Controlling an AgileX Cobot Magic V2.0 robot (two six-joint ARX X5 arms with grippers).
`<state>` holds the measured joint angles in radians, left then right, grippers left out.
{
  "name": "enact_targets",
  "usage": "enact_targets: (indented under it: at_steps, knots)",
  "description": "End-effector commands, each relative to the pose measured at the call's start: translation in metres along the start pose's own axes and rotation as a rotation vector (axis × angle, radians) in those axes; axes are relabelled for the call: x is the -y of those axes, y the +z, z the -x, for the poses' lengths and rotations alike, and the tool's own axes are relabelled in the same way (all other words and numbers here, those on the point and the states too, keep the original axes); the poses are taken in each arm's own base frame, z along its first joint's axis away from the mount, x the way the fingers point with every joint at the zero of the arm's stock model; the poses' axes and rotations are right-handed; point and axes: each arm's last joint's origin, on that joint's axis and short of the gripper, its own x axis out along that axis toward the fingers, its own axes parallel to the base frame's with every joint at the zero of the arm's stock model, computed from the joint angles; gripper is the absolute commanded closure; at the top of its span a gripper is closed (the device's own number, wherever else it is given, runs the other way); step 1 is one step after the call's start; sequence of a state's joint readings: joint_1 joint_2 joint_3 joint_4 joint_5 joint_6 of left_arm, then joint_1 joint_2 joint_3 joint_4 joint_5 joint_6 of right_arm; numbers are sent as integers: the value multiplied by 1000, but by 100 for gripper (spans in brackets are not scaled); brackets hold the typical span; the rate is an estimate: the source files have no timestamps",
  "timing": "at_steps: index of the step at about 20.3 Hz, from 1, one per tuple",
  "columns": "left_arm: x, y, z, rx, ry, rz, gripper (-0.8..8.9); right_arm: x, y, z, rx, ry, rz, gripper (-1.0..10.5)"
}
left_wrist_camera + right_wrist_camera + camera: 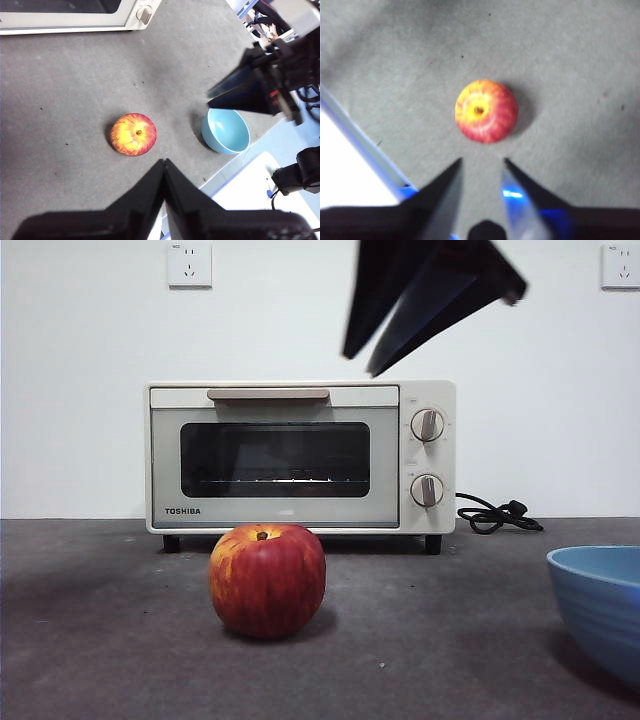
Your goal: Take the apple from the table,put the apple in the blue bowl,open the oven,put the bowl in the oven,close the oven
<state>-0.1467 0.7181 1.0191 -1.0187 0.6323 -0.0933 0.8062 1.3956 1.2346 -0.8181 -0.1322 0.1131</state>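
Note:
The red and yellow apple (pixel 267 580) rests on the table (pixel 100 640) in front of the oven (pixel 290 455), whose door is closed. At the right edge of the front view stands the blue bowl (pixel 600 605), and nothing lies in it. My right gripper (pixel 482 161) hangs open high above the apple (pixel 486 111); it shows at the top of the front view as the right gripper (pixel 360 362). The left gripper (pixel 164 161) is shut with nothing in it, high above the table near the apple (pixel 133 134). From there the bowl (pixel 226 131) sits beside the apple, below the right gripper (pixel 210 100).
A black cord (pixel 495 515) lies to the right of the oven by the wall. Two wall sockets (pixel 190 265) are mounted above. The table edge (pixel 225 170) runs close to the bowl, with white surfaces beyond it.

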Motion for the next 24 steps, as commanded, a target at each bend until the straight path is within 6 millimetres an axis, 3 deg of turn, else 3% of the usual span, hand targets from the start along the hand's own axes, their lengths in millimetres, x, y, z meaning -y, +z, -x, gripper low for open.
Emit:
enact_targets:
  at_steps: [1,4,6,18,24]
  knots:
    - [0,1,-1,-3,-6,-20,819,-5,13,-7,0,-17,37,540]
    - [-1,1,-2,-9,-6,-15,819,-8,27,-15,3,-29,71,188]
    - [-1,1,-2,-14,-5,-17,819,-8,33,-22,-6,-45,93,72]
    - [-2,1,-4,-28,-4,-28,819,-16,33,-102,-151,-104,132,58]
    - [-2,1,-4,-29,-4,-28,819,-12,22,-145,-264,-104,128,61]
